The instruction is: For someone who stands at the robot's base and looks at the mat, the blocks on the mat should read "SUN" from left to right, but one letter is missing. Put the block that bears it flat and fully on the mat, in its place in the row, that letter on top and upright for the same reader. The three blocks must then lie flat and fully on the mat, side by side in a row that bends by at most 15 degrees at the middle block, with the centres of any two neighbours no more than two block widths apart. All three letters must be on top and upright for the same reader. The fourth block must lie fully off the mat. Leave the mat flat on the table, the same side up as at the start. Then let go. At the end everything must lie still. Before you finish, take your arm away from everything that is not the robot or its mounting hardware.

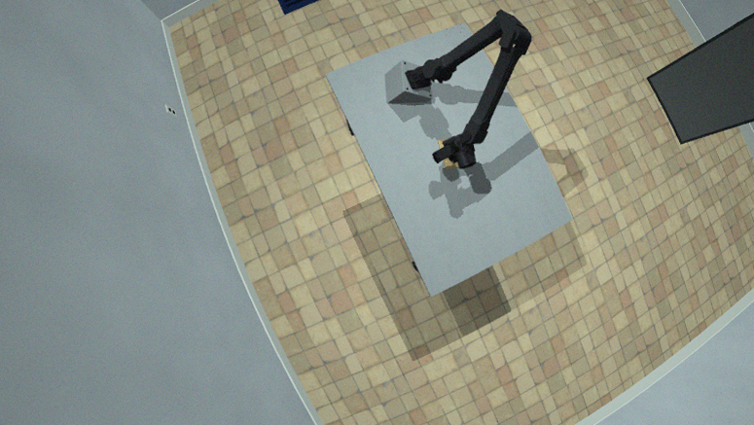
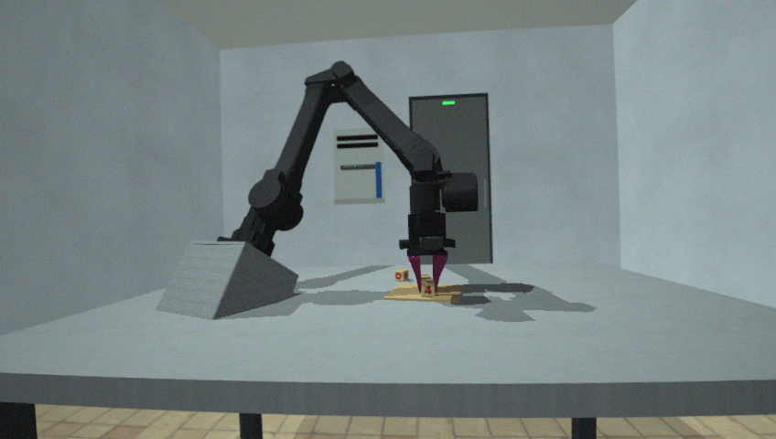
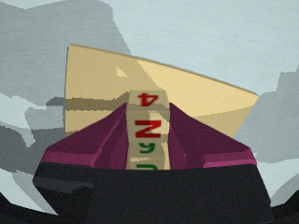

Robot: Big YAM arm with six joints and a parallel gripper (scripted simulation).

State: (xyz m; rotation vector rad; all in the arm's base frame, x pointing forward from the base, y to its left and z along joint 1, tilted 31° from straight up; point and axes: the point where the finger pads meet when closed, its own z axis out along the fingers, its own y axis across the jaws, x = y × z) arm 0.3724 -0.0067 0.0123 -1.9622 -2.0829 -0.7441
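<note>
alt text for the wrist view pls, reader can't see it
The gripper is shut on a wooden letter block, its magenta fingers on either side. The block's top face shows a red N, its far side a red 4. Beyond lies the tan mat on the grey table.

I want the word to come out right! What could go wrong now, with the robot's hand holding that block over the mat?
1. The hand grips a block with a red N on top, low over the tan mat. The neighbouring blocks are mostly hidden, so it may land out of row.
2. Letting go unevenly could tip it onto another face, such as the 4.
3. Another block sits beside the mat; a bump could push it on.
</note>
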